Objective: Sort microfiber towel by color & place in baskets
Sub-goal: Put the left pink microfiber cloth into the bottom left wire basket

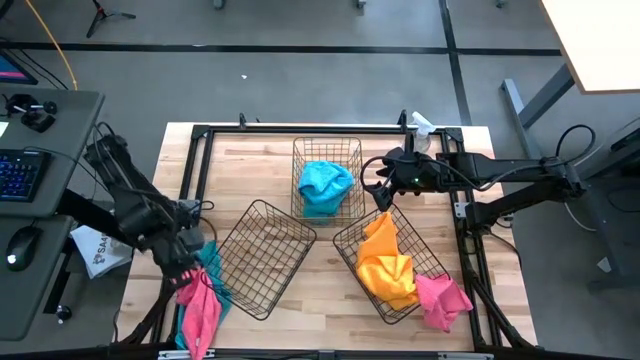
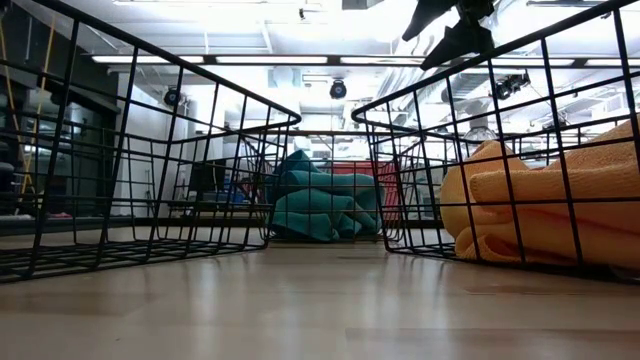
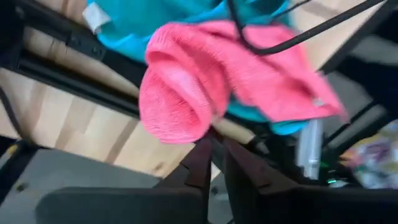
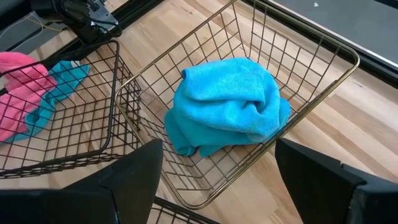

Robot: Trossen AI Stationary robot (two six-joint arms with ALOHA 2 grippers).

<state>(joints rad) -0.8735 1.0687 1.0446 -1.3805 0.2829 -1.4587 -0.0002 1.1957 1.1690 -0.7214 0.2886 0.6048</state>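
The left hand (image 1: 190, 268) sits at the bench's (image 1: 330, 310) left front corner, nearly shut but empty above a pink towel (image 1: 200, 310) that lies limp over a turquoise towel (image 1: 213, 272) lying under it at the frame edge. Just to its right the left basket (image 1: 262, 256) holds nothing I can see — judging by colour, the pink one likely belongs there. The middle basket (image 1: 327, 178), toward the back, holds a crumpled turquoise-blue towel (image 1: 325, 186), bunched into a soft mound. The right hand (image 1: 381, 182) hovers between that basket and the right basket (image 1: 390, 265), fingers spread and holding nothing. The right basket carries a folded yellow-orange towel (image 1: 387, 262), thick and plush, spilling toward one rim. A second pink towel (image 1: 442, 300) lies by that basket's outer front corner, seemingly outside it. So two colours look placed — while both pink towels and the stray turquoise one are left to sort
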